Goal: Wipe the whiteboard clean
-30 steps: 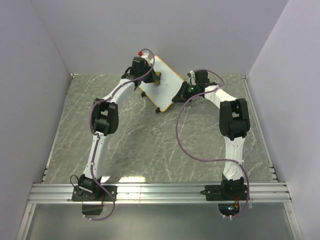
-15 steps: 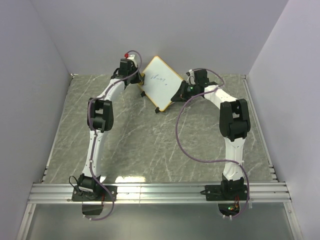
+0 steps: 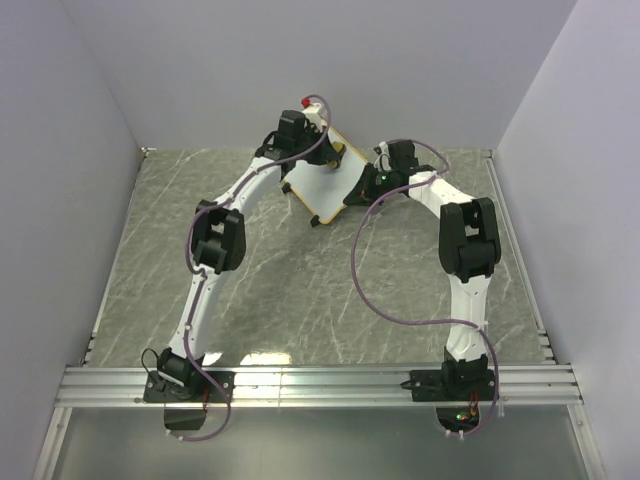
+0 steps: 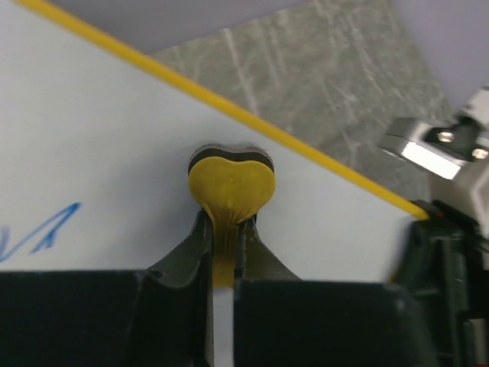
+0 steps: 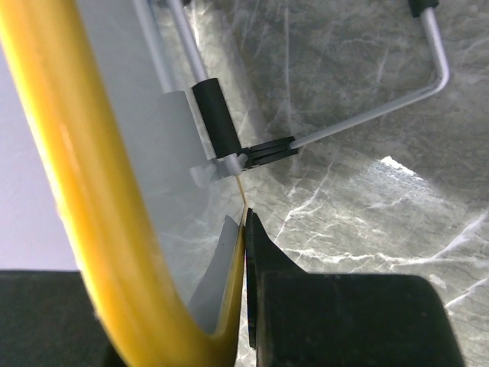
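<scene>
The top view shows the whiteboard (image 3: 322, 186) at the far middle of the marble table (image 3: 280, 280), between the 2 wrists and turned diagonally to the table's edges. Its lower edge, with small black feet, faces the near left. The white face slopes up and back toward the far right. The left arm covers the upper part, so which side is the longer one cannot be told from here.

The left wrist view adds what the top view hides. The left gripper (image 4: 223, 248) has its fingers pressed together on the stem of a yellow heart-shaped eraser (image 4: 231, 180), whose dark pad lies against the white face. The eraser sits just below the yellow frame (image 4: 252, 118), which crosses this view from upper left to lower right. A blue scribble (image 4: 42, 233) remains on the face, off to the left of the eraser.

The right wrist view alone shows the board's grey back and its wire stand (image 5: 367, 115) with black sleeves, resting on the table. The right gripper (image 5: 244, 229) pinches the board's rim between its 2 fingers, at the side edge nearest the right arm, with the curved frame running up along the left of that view.
</scene>
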Robot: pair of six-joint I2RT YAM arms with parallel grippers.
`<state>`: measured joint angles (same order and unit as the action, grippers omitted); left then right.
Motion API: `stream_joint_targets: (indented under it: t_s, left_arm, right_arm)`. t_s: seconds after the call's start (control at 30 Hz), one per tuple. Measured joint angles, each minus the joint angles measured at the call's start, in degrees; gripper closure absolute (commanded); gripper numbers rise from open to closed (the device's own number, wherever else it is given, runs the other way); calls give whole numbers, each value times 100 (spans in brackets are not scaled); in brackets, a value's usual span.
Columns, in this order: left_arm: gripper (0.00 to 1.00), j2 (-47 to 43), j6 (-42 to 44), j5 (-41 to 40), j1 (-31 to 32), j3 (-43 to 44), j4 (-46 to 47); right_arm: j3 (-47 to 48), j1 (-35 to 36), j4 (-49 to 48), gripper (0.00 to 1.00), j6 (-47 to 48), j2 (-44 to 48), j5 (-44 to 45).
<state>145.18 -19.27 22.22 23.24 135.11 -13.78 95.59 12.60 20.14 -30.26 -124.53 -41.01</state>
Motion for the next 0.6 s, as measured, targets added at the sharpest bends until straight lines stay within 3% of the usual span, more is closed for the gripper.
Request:
stream_joint_targets:
  t_s: [0.23,0.6]
  left_arm:
    - [100,-35,-98,319,146,-85,173]
    - [100,234,-529,-39,-173,210,131]
  right_arm:
    - [-26,0,-7,100,-35,-4,50]
    - [-76,0,-109,100,-35,-7,17]
